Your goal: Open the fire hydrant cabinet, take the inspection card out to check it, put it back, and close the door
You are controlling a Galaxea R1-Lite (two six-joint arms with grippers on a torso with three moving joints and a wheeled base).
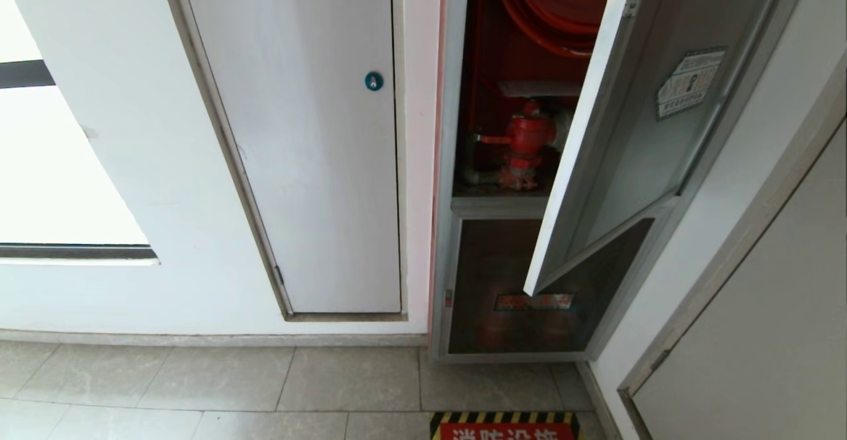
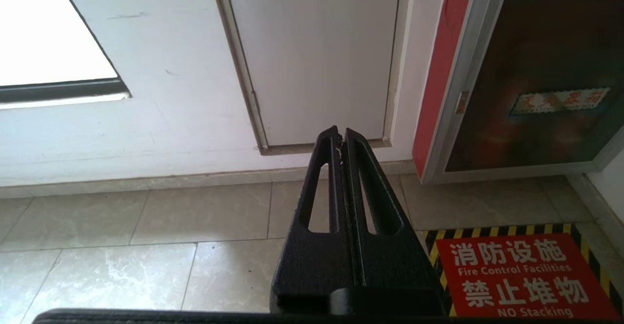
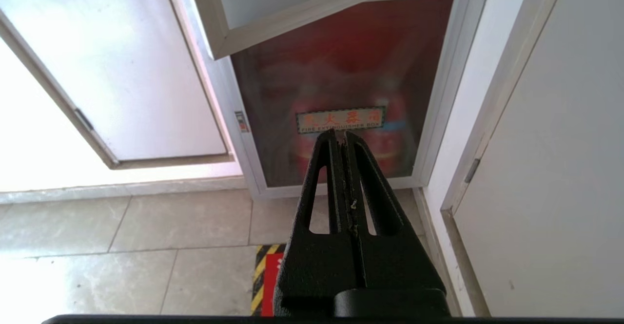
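Tiled floor (image 2: 146,226), both grippers (image 3: 344,134) closed, empty

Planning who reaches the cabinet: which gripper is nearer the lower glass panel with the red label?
Right. The right gripper points straight at the lower glass panel, low before it. The left gripper points at the white door, with the panel off to its side.

Building corridor: fire hydrant cabinet (image 1: 456,162), tiled floor (image 1: 198,387)

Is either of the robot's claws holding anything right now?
No. The left gripper and right gripper are both shut on nothing, low above the floor.
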